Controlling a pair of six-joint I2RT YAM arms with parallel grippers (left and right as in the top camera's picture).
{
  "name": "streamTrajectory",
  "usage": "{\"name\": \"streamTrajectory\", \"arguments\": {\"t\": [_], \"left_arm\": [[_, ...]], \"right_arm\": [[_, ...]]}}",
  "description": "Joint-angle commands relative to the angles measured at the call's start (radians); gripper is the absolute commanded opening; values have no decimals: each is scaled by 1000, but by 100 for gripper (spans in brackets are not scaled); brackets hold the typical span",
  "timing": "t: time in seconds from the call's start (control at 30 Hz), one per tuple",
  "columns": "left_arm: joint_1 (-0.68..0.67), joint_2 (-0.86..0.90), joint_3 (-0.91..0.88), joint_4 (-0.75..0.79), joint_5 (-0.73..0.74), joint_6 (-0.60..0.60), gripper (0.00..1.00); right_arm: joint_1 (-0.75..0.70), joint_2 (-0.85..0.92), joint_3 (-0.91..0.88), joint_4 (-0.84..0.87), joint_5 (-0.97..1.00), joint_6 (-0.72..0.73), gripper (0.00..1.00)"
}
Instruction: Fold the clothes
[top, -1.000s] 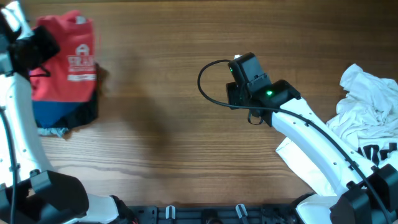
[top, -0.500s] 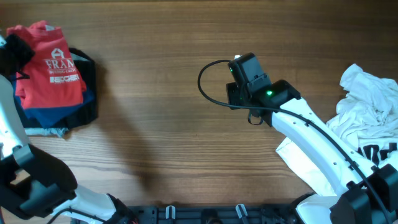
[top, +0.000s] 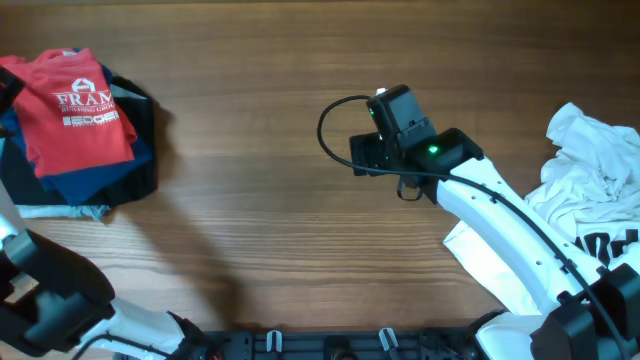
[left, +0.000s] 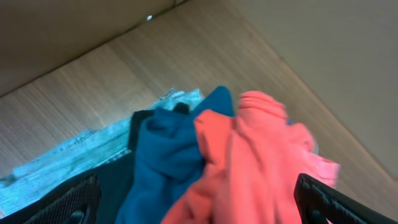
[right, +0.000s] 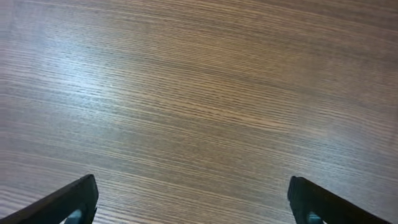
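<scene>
- The folded red cotton T-shirt with white lettering (top: 80, 110) lies on top of a stack, set askew on it.
- Directly beneath the red T-shirt a dark blue garment (top: 98, 180) is seen. Below that there is a black one (top: 143, 170), with a pale patterned cloth (top: 62, 211) sticking out at the bottom.
- The left gripper (left: 199, 205) hangs well above the red T-shirt with its jaws spread wide and nothing clamped.
- Well apart from the red T-shirt, the right gripper (top: 365, 155) is held over the bare wooden table (top: 250, 230). Its jaws are likewise apart and empty.
- Farthest from the red T-shirt, a crumpled heap of white T-shirts with black lettering (top: 600, 180) waits unfolded, partly under the right arm.
- Risk: the fold could be snagged by a finger and dragged open, or the askew shirt could be tipped off the stack.
- Risk: the white heap could be dragged by the right arm.
- The lettering and the white heap are shown only overhead.
- The red T-shirt's puffed, loose edge appears only in the left wrist view.
</scene>
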Motion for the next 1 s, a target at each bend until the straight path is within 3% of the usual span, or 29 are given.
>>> {"name": "streamTrajectory", "arguments": {"t": [0.0,0.13,0.23,0.37,0.5,0.77,0.97], "left_arm": [[-92,-127,13,-4,111,-7,100],[-256,-148,13,-51,111,50,100],[-413,-145,13,-114,111,87,100],[-592,-136,13,-188,77,97,100],[-710,-130,13,-292,40,97,100],[-736,-130,13,-679,39,92,100],[-753,-177,-6,-812,30,56,99]], "right_arm": [[2,-11,-2,27,-37,35,100],[2,-12,-2,105,-57,108,100],[-8,-23,1,164,-56,80,100],[-95,-27,35,167,-91,74,100],[-237,-27,72,158,-190,-37,99],[-387,-89,133,-106,-165,-21,100],[-395,-327,95,-208,-153,4,100]]}}
